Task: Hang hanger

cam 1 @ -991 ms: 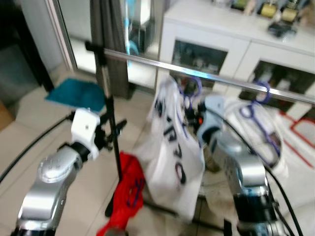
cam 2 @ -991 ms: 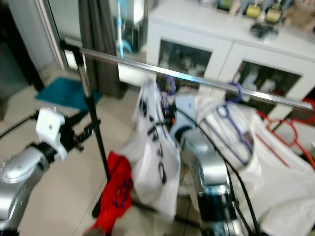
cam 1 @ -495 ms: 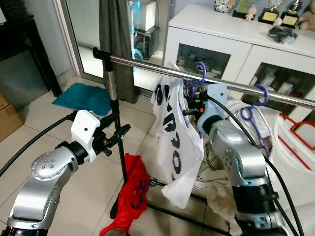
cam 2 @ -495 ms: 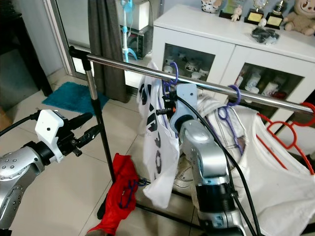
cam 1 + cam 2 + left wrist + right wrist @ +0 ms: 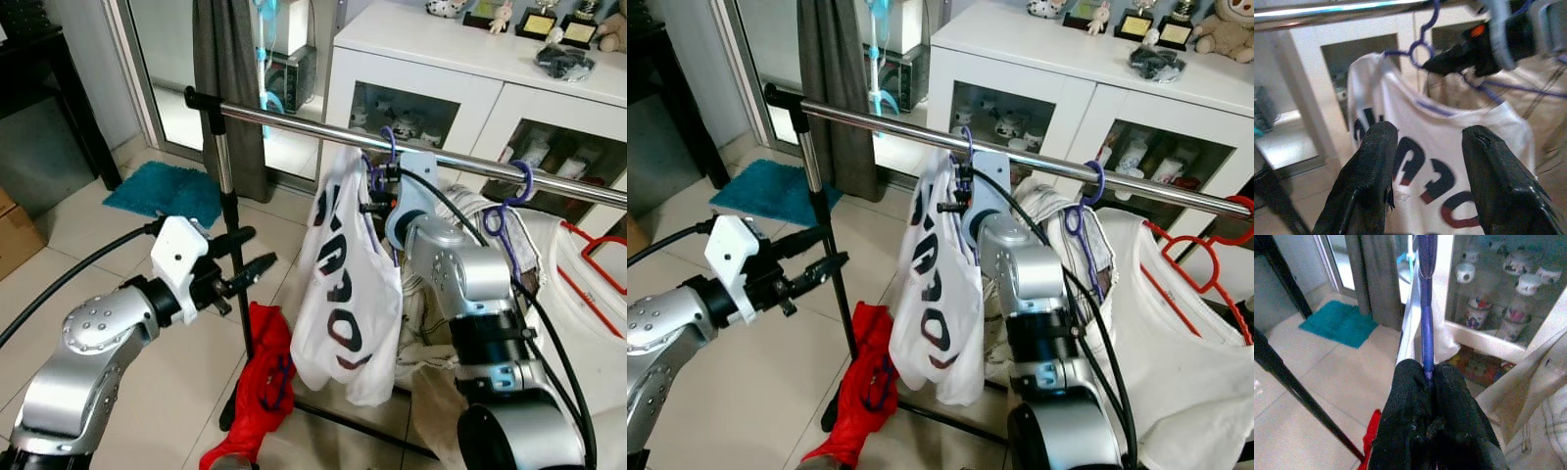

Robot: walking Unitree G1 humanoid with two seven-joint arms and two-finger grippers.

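The right tool [image 5: 1426, 382] is clamped shut on the purple hanger [image 5: 1425, 298] just below its hook, which sits over the chrome rail [image 5: 294, 124]. A white shirt with dark lettering [image 5: 343, 294] hangs from that hanger. The left tool [image 5: 250, 264] is held open and empty, beside the rack's black upright [image 5: 227, 245] and apart from the shirt. A red garment [image 5: 260, 382] lies on the tiled floor [image 5: 88, 245] at the rack's base.
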